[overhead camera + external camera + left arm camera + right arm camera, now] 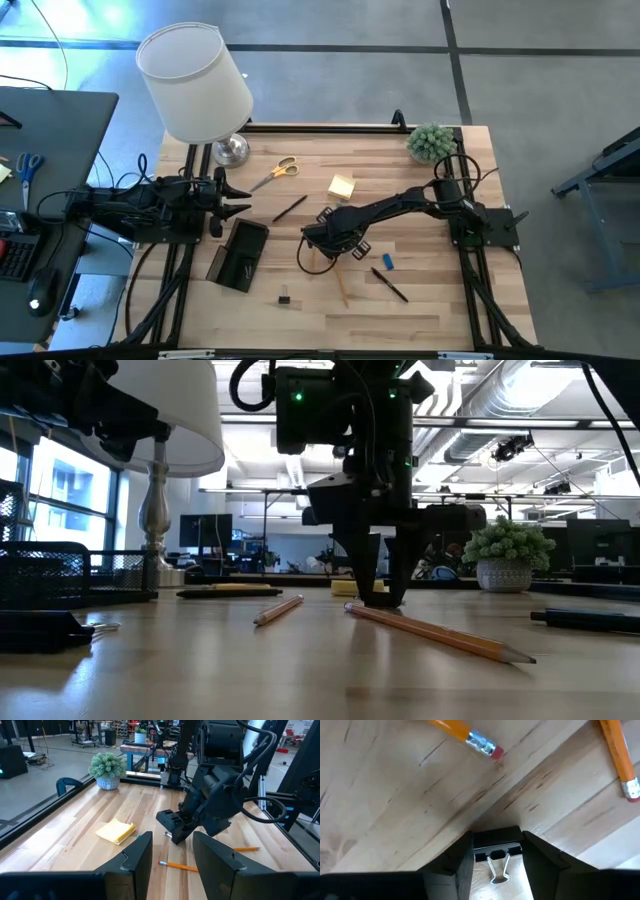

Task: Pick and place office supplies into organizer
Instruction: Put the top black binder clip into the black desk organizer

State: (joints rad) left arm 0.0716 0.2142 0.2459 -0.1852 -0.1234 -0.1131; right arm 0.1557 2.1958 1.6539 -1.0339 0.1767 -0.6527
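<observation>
Pinching a black binder clip [496, 851] against the table [420, 300] mid-surface, my right gripper [322, 243] fingers close on its sides. Pencils [440, 633] lie just beside. My left gripper [232, 197], part-open and empty, hovers at the left edge above the organizer [238, 256]. No readable writing anywhere.

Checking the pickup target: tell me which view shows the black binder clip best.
The right wrist view: the black binder clip lies on the wood between the right gripper jaws, silver handles plain. In the low view the gripper's fingers screen it; the high and left wrist views show no clear clip under the arm.
</observation>
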